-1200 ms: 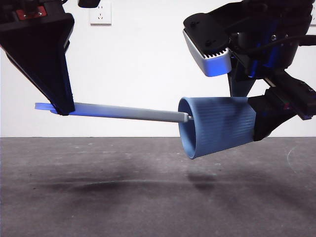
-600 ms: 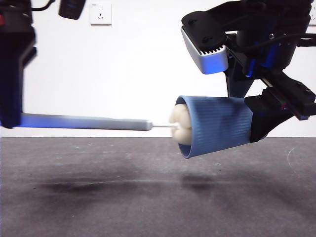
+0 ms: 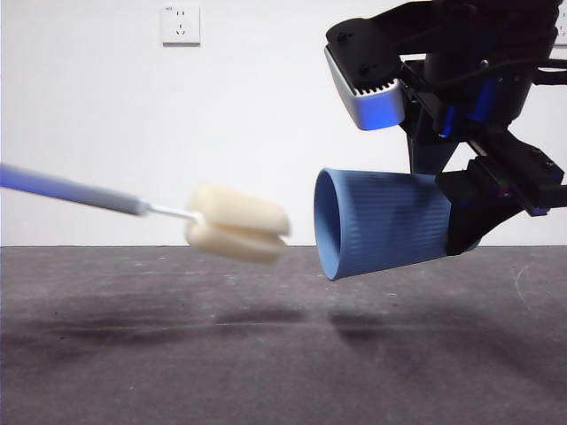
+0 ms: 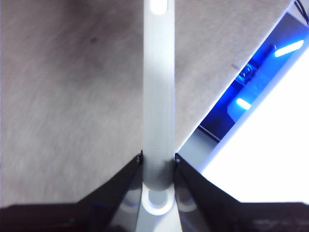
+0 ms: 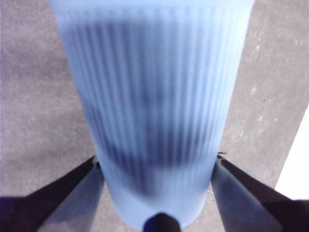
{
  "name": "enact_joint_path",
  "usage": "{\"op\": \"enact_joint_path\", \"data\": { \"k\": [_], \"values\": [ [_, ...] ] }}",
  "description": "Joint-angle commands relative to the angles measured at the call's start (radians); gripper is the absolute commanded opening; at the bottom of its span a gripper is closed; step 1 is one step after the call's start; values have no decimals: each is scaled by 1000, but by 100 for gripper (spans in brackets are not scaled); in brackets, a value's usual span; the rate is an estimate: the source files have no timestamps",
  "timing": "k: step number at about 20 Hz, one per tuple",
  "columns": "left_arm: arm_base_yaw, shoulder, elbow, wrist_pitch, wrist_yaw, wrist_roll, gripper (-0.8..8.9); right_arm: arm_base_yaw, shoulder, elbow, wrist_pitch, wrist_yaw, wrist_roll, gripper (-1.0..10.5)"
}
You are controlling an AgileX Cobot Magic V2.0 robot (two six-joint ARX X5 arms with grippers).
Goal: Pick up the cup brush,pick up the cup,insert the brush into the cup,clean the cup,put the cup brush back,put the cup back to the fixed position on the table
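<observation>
The blue ribbed cup (image 3: pixel 385 221) hangs on its side above the table (image 3: pixel 266 354), mouth facing left, with my right gripper (image 3: pixel 469 217) shut on its base end. In the right wrist view the cup (image 5: pixel 154 111) fills the gap between the jaws of the right gripper (image 5: pixel 157 169). The cup brush (image 3: pixel 235 233) floats left of the cup, fully outside it, its cream sponge head a short gap from the rim and its grey handle (image 3: pixel 80 192) running off the left edge. My left gripper (image 4: pixel 158 162) is shut on the grey handle (image 4: pixel 158 96); it is outside the front view.
A white wall socket (image 3: pixel 180 25) sits on the back wall. The right arm's wrist camera housing (image 3: pixel 368 84) hangs above the cup. A blue-lit device (image 4: pixel 256 77) shows beyond the table edge in the left wrist view.
The brush has been drawn left out of the cup: its sponge was at the cup mouth half a second ago and now hangs clear. The left arm left the front view. The cup stayed put.
</observation>
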Motion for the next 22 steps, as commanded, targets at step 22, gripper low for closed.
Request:
{"op": "enact_joint_path", "data": {
  "k": [22],
  "values": [
    [118, -45, -325, 770, -30, -650, -9, 1, -306, 3, 184, -304, 1149, -17]
  ]
}}
